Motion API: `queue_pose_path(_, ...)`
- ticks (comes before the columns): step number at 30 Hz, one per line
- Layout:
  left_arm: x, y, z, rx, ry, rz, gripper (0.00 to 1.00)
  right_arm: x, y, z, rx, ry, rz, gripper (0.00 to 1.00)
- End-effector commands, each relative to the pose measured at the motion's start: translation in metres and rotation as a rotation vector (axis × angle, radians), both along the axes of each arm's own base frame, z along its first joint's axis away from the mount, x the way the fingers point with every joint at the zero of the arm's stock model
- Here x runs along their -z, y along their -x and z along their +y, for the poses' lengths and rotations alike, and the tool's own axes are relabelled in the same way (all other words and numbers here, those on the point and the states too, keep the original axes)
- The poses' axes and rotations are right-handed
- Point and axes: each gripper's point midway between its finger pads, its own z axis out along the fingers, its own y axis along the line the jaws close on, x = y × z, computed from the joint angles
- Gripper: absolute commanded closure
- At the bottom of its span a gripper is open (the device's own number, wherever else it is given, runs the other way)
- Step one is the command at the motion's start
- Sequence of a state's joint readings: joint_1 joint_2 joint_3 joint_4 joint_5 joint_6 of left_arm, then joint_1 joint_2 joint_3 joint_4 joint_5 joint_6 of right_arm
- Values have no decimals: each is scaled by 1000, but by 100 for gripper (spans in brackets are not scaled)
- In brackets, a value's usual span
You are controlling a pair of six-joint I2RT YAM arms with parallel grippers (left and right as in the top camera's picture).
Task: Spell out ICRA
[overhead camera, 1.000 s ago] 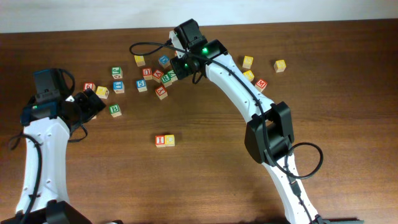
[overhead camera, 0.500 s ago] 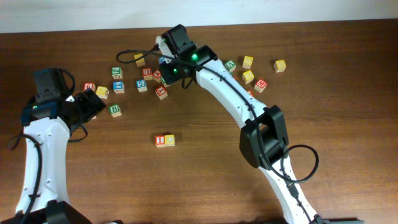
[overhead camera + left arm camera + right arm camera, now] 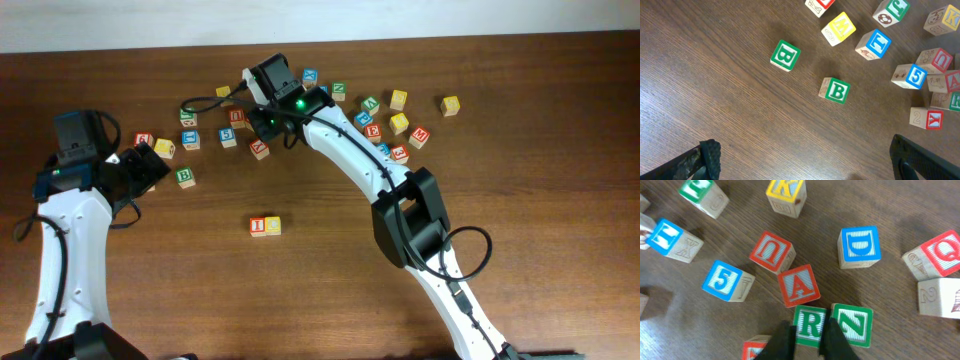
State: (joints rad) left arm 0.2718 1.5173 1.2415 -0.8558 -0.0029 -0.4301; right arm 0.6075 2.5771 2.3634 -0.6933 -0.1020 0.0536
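In the overhead view the red I cube [image 3: 258, 227] and the yellow C cube [image 3: 272, 226] sit side by side near the table's middle. The green R cube [image 3: 810, 326] lies in the cube cluster, with the red A cube [image 3: 799, 285] just beyond it. My right gripper [image 3: 809, 321] hovers over the R cube, and its dark fingers [image 3: 782, 342] stand slightly apart over the cube's left and right edges. In the overhead view the right gripper [image 3: 264, 120] covers that spot. My left gripper [image 3: 810, 162] stands wide open over bare wood at the left [image 3: 148, 166].
Loose letter cubes crowd the R: green N [image 3: 854, 325] touching its right side, blue D [image 3: 859, 245], red U [image 3: 771, 251], blue 5 [image 3: 722, 279], red Q [image 3: 942, 252]. Two green B cubes [image 3: 785, 54] [image 3: 836, 91] lie ahead of the left gripper. More cubes lie scattered at the back right [image 3: 385, 125].
My right arm has swung left across the cube cluster and its fingers have parted a little. The left arm and the I and C cubes have not moved.
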Motion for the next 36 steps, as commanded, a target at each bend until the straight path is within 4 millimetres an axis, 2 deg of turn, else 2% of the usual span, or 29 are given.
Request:
queue_pose_path(1,0,0,1,-5,7,-2,1,5,-11,-10,29,3,-10,74)
queue_pose_path(2,0,0,1,-5,7,-2,1,4,-12,-11,31,2,-12,62)
queue_pose_path(4,0,0,1,-5,7,-2,1,5,-11,-11,31,3,-9,57)
queue_pose_path(9,0,0,1,-5,7,-2,1,8,-7,-10,26,10,9,55)
queue_pose_path(10,0,0,1,-5,7,-2,1,9,-5,-11,26,14,16,53)
queue_pose_path(18,0,0,1,-5,7,-2,1,34,28,-33,42,117,181,43)
queue_pose_path(24,0,0,1,-5,7,-2,1,33,28,-37,75,108,202,35)
queue_pose_path(27,0,0,1,-5,7,-2,1,22,24,-33,75,94,181,35)
queue_pose_path(30,0,0,1,-5,7,-2,1,-8,17,-33,80,63,138,35)
queue_pose_path(31,0,0,1,-5,7,-2,1,-17,17,-33,80,57,130,35)
queue_pose_path(33,0,0,1,-5,7,-2,1,-21,23,-37,80,68,146,35)
queue_pose_path(35,0,0,1,-5,7,-2,1,-16,32,-43,80,97,187,45)
queue_pose_path(36,0,0,1,-5,7,-2,1,-12,39,-47,81,118,215,55)
